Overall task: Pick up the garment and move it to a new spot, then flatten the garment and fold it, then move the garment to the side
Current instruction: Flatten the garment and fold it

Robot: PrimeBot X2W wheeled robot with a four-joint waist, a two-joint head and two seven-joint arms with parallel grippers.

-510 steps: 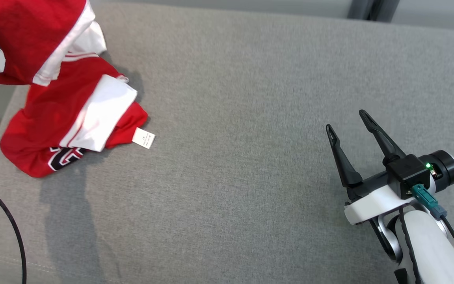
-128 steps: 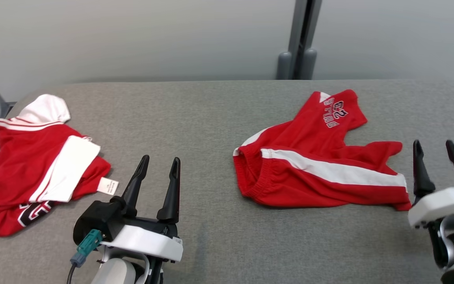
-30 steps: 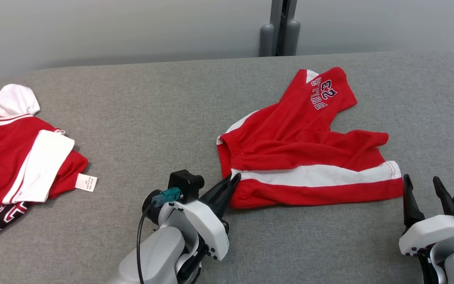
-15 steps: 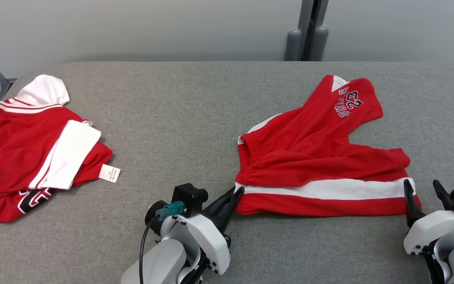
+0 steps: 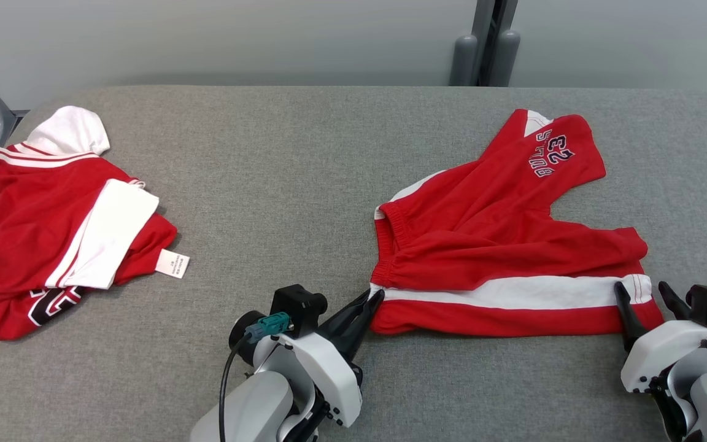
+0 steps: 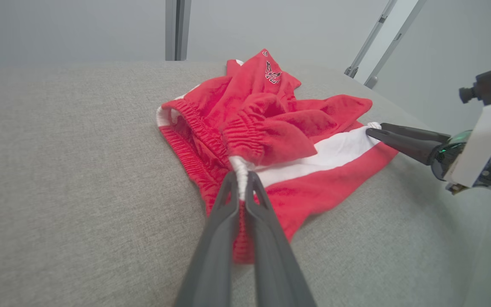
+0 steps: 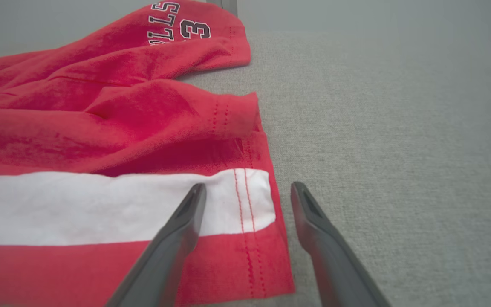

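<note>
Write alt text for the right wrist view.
The open right gripper straddles the hem corner of rumpled red cloth shorts with a white side stripe, lying on a grey fabric surface. The far leg bears printed lettering.

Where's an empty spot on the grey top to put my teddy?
The widest bare patch of the grey top lies between the left red-and-white garment and the red shorts. Crowded: the shorts' near edge, where the left gripper pinches the waistband and the open right gripper straddles the hem corner.
</note>
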